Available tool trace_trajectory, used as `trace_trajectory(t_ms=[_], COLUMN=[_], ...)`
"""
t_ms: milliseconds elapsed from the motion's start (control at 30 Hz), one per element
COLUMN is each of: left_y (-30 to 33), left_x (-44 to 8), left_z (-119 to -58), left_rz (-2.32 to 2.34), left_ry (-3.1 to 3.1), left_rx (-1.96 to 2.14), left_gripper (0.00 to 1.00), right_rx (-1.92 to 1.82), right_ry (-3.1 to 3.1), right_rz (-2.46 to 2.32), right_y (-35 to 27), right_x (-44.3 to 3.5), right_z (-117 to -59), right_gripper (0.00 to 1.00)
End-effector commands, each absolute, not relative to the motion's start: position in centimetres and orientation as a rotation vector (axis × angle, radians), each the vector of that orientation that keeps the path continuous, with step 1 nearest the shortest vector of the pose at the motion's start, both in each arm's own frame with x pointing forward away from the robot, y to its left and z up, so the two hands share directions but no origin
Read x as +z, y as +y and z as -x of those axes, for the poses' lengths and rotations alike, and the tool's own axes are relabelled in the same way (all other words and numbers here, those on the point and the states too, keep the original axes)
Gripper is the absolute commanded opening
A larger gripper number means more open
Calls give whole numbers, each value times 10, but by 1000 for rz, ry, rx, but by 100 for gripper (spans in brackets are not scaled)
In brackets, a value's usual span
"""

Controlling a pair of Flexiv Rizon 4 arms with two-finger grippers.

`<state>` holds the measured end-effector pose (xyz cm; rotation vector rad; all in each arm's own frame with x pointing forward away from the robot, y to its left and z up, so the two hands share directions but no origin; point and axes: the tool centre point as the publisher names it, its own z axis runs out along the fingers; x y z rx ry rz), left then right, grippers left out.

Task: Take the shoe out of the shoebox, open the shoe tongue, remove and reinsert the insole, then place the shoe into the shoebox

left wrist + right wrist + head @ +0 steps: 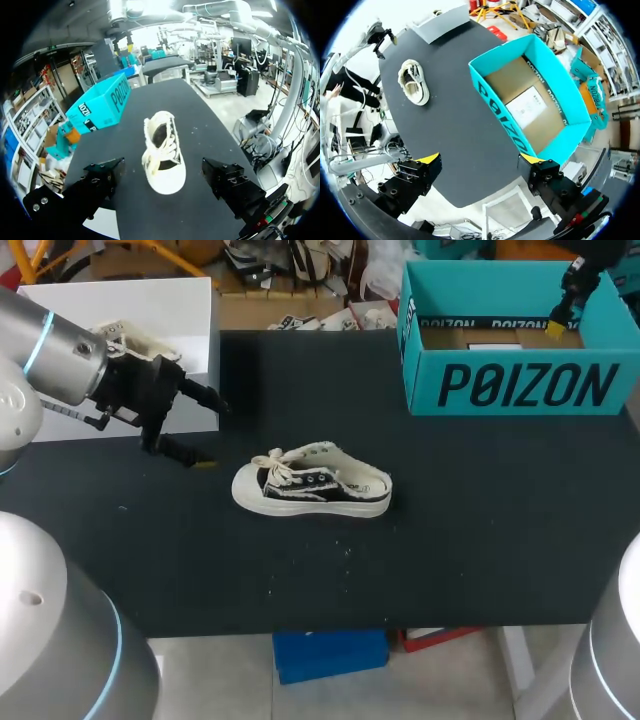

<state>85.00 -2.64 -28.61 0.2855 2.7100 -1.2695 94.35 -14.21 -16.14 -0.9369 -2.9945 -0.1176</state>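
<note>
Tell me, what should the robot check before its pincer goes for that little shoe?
1. Shoe out of the shoebox, upright on the table: ok.
2. Left pincer open, shoe's toe ahead of it: ok.
3. Right pincer open and empty, above the shoebox: ok.
4. Shoebox lid off, no shoe inside: ok.
5. Laces loose enough to open the shoe: cannot tell.
</note>
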Motion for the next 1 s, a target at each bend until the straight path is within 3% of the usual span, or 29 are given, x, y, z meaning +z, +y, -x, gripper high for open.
trace_trajectory(t_ms=[33, 467, 1000], left_y=[-27, -27, -27], left_x=[-287, -287, -287], left_z=[-850, -850, -850], left_rz=[-286, -286, -286], left_ry=[2705, 2705, 2705], left_rx=[-1269, -1269, -1269], left_gripper=[100, 100, 100], right_rx=[-66, -119, -382], right_ry=[-3100, -3111, -3304], right_rz=[-33, -121, -169], right_y=[-146, -137, -77], right_x=[-158, -165, -190], right_z=[-930, -926, -878], right_gripper=[100, 100, 100])
